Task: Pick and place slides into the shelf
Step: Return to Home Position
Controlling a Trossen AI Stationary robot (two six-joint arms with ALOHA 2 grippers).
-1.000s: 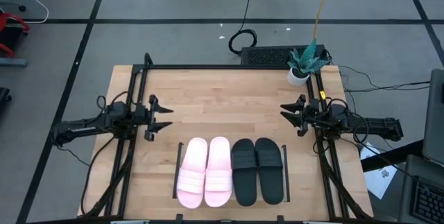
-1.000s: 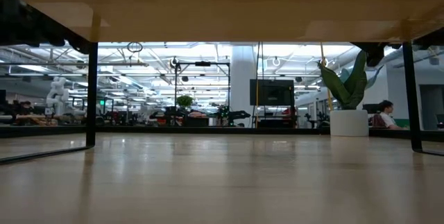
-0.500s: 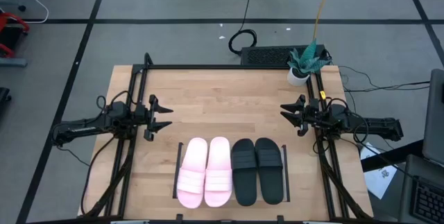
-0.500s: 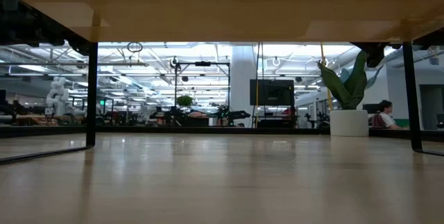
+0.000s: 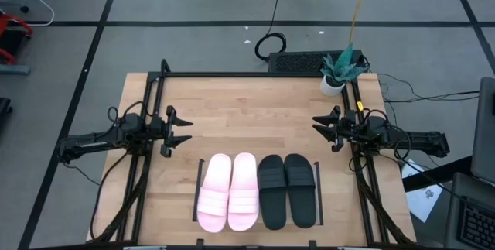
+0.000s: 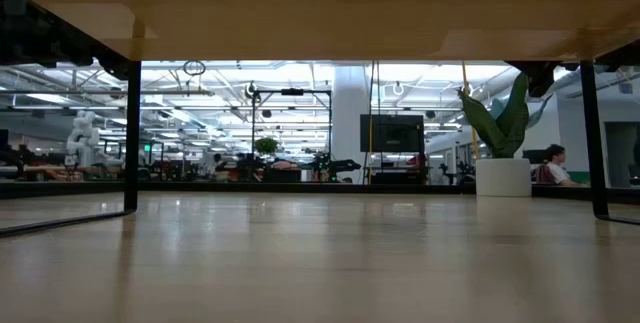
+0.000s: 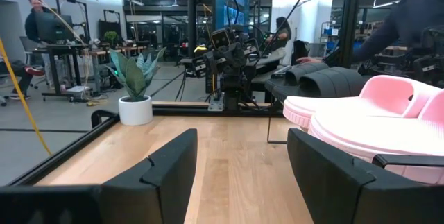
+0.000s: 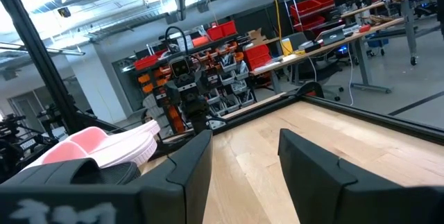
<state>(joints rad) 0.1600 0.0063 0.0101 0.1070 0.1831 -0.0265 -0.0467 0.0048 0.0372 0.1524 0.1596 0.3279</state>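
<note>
1. Fingers (image 7: 166, 172) of the left gripper (image 5: 184, 129) stand apart and hold nothing, over the left side of the table (image 5: 255, 103). The right gripper (image 5: 321, 131) over the right side also has its fingers (image 8: 316, 161) spread and bare.
2. Four slides lie side by side on the shelf (image 5: 319, 186) at the table's near edge: the pink pair (image 5: 229, 192) on the left, the black pair (image 5: 288, 190) on the right.
3. One potted plant (image 5: 338, 72) stands at the far right corner.
4. The slides cover nearly all of the shelf's board, so only its two dark end rails show clearly. In the left wrist view the pink pair is cut off, with the black pair partly hidden behind it.
</note>
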